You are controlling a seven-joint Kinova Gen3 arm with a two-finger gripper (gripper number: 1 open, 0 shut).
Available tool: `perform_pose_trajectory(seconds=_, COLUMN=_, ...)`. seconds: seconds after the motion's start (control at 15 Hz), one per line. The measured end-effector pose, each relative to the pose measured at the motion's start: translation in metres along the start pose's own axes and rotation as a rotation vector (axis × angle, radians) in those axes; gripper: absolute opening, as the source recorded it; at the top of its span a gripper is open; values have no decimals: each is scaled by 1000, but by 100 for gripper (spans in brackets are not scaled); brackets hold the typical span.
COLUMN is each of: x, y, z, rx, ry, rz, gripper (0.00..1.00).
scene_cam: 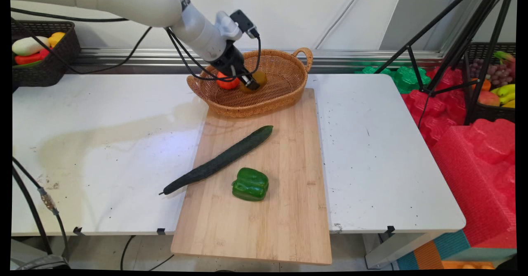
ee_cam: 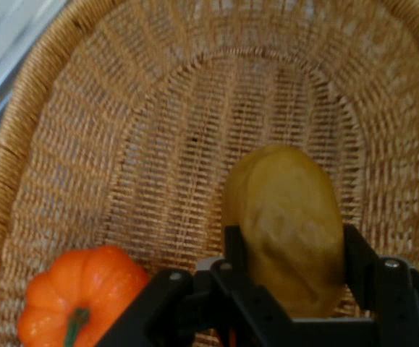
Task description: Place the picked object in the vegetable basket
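The white arm angles down from the upper left of the frame into the oval woven wicker basket [scene_cam: 284, 92]. The black gripper [ee_cam: 289, 249] has its fingers [ee_cam: 232, 242] pinching a brownish-yellow potato [ee_cam: 285, 220], beside a small orange pumpkin [ee_cam: 79, 293].

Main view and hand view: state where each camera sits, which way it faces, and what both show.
Main view: above the table's near side, looking across the cutting board toward the wall; the arm and its hand show.
Hand view: on the hand, looking into the wicker basket; its fingers show.
Shared: basket, potato, small pumpkin.
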Motion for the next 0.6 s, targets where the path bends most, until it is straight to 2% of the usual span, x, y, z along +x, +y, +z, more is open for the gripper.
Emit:
perform_pose_trajectory(seconds=0.33, x=-5, y=-5, z=19, rx=-12, ry=-30, rz=-5, gripper=0)
perform_pose_trajectory(seconds=0.4, x=-6, y=-6, z=21, rx=-13, ry=-33, rz=-5, gripper=100)
perform_pose_trajectory(seconds=0.6, x=-7, y=-9, z=28, rx=-19, ry=-40, rz=-13, gripper=100)
